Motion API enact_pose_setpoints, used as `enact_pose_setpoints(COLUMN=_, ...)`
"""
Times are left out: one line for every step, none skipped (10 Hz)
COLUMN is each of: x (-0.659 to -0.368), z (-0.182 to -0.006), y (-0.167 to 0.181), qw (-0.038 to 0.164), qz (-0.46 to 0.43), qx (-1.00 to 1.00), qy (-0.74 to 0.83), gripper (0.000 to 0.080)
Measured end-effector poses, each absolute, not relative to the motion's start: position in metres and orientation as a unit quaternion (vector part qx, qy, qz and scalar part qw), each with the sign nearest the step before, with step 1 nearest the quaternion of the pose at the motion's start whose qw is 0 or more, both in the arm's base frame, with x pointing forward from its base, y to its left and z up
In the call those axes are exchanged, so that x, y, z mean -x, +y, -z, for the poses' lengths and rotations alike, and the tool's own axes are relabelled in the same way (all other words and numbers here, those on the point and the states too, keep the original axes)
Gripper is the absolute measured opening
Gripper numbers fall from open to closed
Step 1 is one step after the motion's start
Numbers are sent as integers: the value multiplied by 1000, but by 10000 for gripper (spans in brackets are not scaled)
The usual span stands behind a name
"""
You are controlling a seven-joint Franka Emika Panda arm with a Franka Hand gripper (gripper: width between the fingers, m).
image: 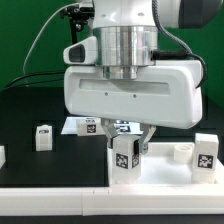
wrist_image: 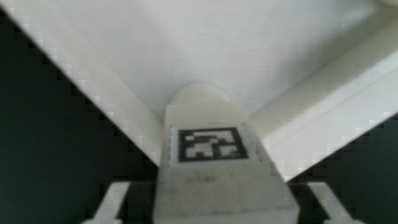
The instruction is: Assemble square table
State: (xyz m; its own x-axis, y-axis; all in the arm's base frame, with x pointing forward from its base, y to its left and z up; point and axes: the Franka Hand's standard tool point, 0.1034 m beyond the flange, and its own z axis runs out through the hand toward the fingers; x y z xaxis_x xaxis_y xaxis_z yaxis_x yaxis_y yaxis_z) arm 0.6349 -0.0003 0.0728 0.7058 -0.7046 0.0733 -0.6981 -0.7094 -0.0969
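Note:
A white leg (image: 124, 156) with a black-and-white tag stands upright at the corner of the flat white square table top (image: 162, 172) nearest the exterior view's left. My gripper (image: 125, 142) hangs straight over it, its jaws on either side of the leg's upper part. In the wrist view the leg (wrist_image: 210, 150) runs between my fingers (wrist_image: 118, 202), with a thin dark gap on each side, but my gripper (wrist_image: 221, 204) is closed on it. The table top (wrist_image: 178, 55) fills the background. One loose leg lies at the exterior view's left; another leg stands on the table top's right corner.
The marker board (image: 84, 126) lies behind the gripper. A long white rail (image: 90, 205) edges the front of the black work surface. A small white piece (image: 2, 156) shows at the left edge. A raised socket (image: 180, 152) sits on the table top.

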Motion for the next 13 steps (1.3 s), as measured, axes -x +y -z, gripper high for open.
enact_pose_setpoints(x=-635, z=-73, y=-1, qw=31, qz=53, qx=921, qy=384, gripper=287)
enact_pose_setpoints(x=-635, z=-73, y=-1, qw=31, qz=53, qx=922, qy=382, gripper=287)
enact_pose_setpoints(x=-635, z=-73, y=-1, qw=31, qz=52, qx=920, qy=388, gripper=287)
enact_pose_setpoints(x=-635, z=-73, y=-1, qw=31, qz=52, qx=917, qy=393, gripper=287)
enact_pose_setpoints(x=-635, z=-73, y=-2, qw=32, qz=52, qx=916, qy=397, gripper=287)
enact_pose_setpoints(x=-635, z=-73, y=-3, qw=32, qz=50, qx=905, qy=422, gripper=287)
enact_pose_setpoints(x=-634, z=-73, y=-3, qw=41, qz=42, qx=863, qy=501, gripper=287)
enact_pose_setpoints(x=-633, z=-73, y=-2, qw=52, qz=29, qx=812, qy=581, gripper=287)
enact_pose_setpoints(x=-633, z=-73, y=0, qw=61, qz=18, qx=761, qy=646, gripper=287)
enact_pose_setpoints(x=-633, z=-73, y=0, qw=69, qz=12, qx=719, qy=691, gripper=287)
enact_pose_setpoints(x=-634, z=-73, y=1, qw=74, qz=7, qx=675, qy=734, gripper=287)
enact_pose_setpoints(x=-635, z=-73, y=2, qw=76, qz=6, qx=644, qy=761, gripper=287)
enact_pose_setpoints(x=-635, z=-74, y=2, qw=76, qz=1, qx=609, qy=789, gripper=287)
